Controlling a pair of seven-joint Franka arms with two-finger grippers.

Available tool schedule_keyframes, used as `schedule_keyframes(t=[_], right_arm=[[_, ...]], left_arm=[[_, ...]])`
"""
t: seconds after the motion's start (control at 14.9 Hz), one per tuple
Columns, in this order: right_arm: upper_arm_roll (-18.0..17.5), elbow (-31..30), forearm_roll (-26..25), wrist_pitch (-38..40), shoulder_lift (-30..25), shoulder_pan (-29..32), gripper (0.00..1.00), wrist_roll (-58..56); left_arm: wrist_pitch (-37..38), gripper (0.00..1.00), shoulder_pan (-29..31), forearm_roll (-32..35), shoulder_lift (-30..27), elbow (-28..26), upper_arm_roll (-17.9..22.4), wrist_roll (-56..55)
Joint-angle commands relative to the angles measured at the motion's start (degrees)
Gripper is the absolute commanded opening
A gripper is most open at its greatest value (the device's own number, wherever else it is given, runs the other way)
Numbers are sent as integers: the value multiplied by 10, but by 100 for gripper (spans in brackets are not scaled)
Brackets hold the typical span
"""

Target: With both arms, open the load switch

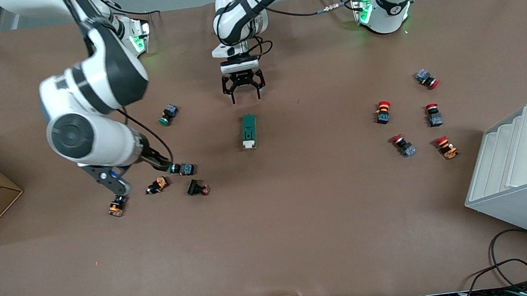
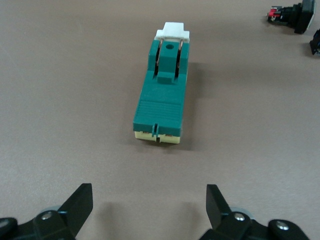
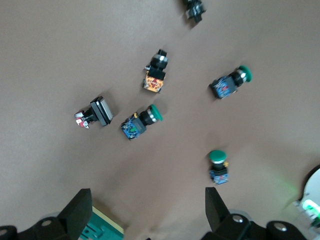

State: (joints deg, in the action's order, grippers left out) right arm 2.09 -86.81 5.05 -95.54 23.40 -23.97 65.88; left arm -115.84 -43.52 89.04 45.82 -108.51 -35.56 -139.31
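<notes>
The load switch [image 1: 249, 131] is a small dark-green rectangular block lying flat on the brown table, near its middle. Its long axis runs from twelve to six o'clock in the front view. A white tab [image 2: 172, 31] sits at the six o'clock end, nearer the front camera; a cream base edge shows at the twelve o'clock end.

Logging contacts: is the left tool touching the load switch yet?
Apart. The left wrist view shows bare table between the open left tool and the load switch; the front view shows it farther from the camera.
</notes>
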Motion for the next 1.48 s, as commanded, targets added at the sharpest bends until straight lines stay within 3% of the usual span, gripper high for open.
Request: schedule_keyframes(t=[0.0,0.34,0.61,0.81,0.94,1.41], right_arm=[[5,5,7,-25,30,-34,100,78],[5,19,44,-82,92,-80,100,214],[5,48,45,-117,156,-132,100,334],[4,49,51,-158,184,-157,100,404],[4,49,65,-170,198,-166,100,423],[2,48,102,-167,209,-180,100,436]], left_arm=[[18,100,-3,42,6,-10,2,-22],[45,99,-3,129,21,-5,23,-23],[46,99,-12,153,24,-2,38,-25],[54,99,-57,177,42,12,86,-81],[54,99,-77,180,50,21,105,-91],[54,99,-79,177,55,22,105,-103]])
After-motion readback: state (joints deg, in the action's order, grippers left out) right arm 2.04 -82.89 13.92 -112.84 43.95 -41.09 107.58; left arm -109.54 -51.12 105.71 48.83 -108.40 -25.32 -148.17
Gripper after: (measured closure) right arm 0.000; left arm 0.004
